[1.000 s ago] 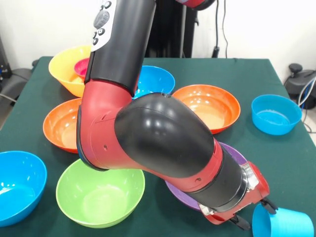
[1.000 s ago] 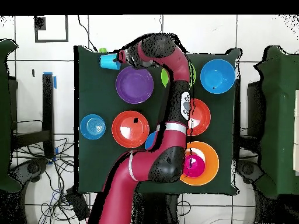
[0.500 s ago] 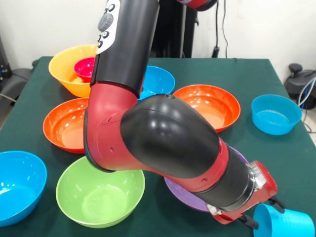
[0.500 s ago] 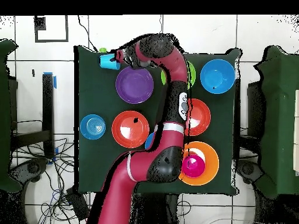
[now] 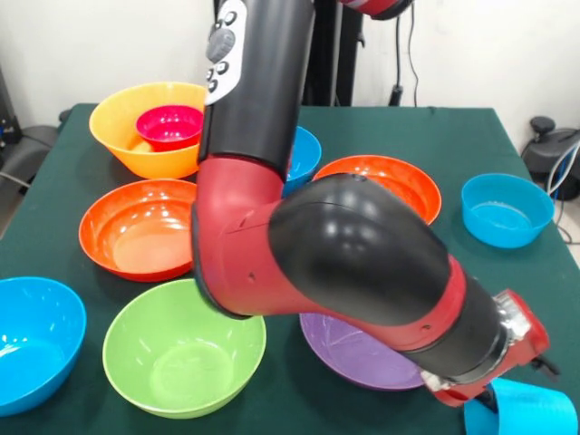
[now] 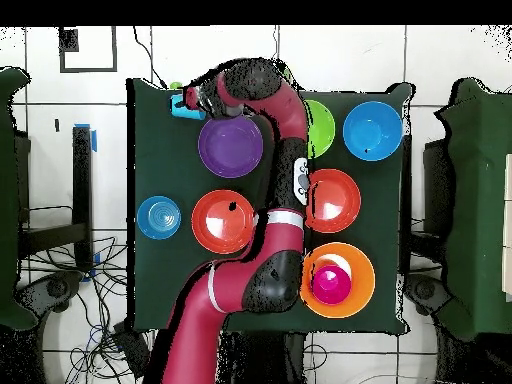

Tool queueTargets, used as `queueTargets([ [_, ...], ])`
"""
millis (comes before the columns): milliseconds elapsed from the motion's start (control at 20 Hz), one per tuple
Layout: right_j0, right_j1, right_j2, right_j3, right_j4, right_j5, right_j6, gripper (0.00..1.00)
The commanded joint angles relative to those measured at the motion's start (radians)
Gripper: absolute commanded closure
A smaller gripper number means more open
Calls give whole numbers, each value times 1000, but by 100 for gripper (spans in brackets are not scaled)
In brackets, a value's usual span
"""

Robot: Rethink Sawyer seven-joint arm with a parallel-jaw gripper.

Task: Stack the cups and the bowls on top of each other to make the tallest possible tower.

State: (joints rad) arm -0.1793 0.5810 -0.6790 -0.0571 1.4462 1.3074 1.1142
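The tumbler [image 5: 524, 410] lies on its side at the table's near corner, beside the purple bowl [image 5: 362, 349]. The gripper [image 5: 494, 399] is at its mouth, open and not gripping it. Light, stiff and slick, the tumbler is probably best pinched by its rim. Far off, the magenta bowl [image 5: 169, 125] sits in the yellow bowl [image 5: 118, 127].

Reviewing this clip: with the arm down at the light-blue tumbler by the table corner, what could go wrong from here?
The tumbler lies on its side near the table edge, so a nudge from the gripper might roll it off. The arm's wrist hangs low over the purple bowl and could clip its rim.
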Motion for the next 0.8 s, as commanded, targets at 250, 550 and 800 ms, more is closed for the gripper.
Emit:
queueTargets([
  [250, 33, -5, 111, 101, -17, -56, -196, 0],
  [550, 29, -8, 118, 100, -51, -60, -203, 100],
  [800, 28, -10, 111, 100, -54, -64, -210, 100],
])
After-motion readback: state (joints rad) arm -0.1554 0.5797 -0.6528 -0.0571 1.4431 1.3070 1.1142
